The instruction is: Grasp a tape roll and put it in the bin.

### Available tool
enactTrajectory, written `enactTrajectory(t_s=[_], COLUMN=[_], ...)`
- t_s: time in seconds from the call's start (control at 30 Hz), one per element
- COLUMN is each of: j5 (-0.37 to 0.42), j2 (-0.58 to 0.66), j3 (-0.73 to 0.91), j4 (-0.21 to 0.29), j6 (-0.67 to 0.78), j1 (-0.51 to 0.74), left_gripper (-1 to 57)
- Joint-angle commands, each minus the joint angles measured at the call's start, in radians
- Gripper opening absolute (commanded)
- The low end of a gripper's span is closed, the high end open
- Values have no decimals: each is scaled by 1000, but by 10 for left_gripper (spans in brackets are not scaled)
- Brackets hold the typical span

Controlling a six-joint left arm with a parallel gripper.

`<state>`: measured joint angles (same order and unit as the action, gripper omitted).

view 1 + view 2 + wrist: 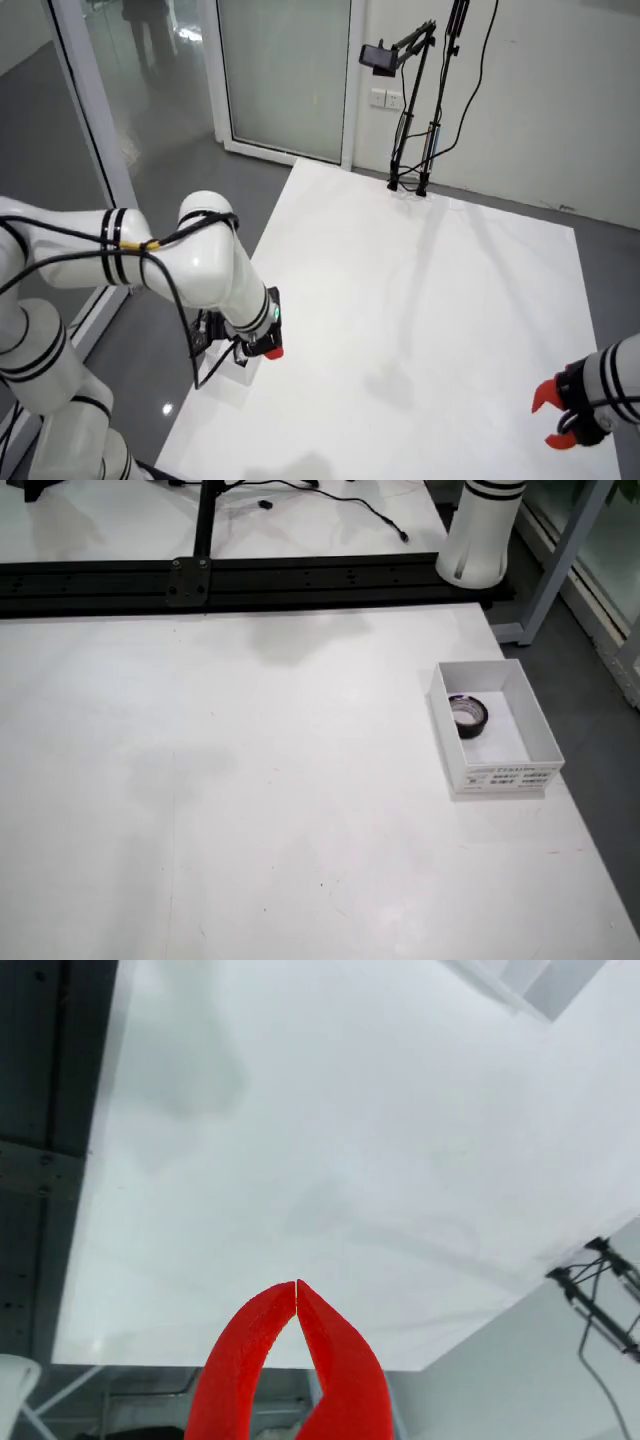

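One tape roll (469, 716) is lying flat inside the white bin (527, 708) in the view from above, near the bin's left wall, and the bin is sitting close to the right edge of the white table (250, 810). No finger is showing anywhere in that view, so the roll is lying well apart from the gripper.

In the view that rides on the gripper, the two red fingers (240, 1360) are pressing their tips together with nothing between them, so the gripper (297, 1286) is clenched on air. They are hanging over the table's bare white top, close to its near edge. A corner of the bin (545, 982) is peeking in at the top right of this view, far from the fingertips; the roll cannot be seen there.

In the view from the side, the white arm (200, 262) is reaching over the table's left edge. A second arm's red gripper (555, 415) is sitting at the lower right.
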<state>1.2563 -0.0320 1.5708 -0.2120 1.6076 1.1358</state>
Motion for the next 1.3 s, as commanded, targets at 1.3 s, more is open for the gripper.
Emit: enactTrajectory(t_s=[1.3], j5=[2], j2=[1], j3=[0], j4=[-37], j6=[0], j1=[-47], left_gripper=[-4])
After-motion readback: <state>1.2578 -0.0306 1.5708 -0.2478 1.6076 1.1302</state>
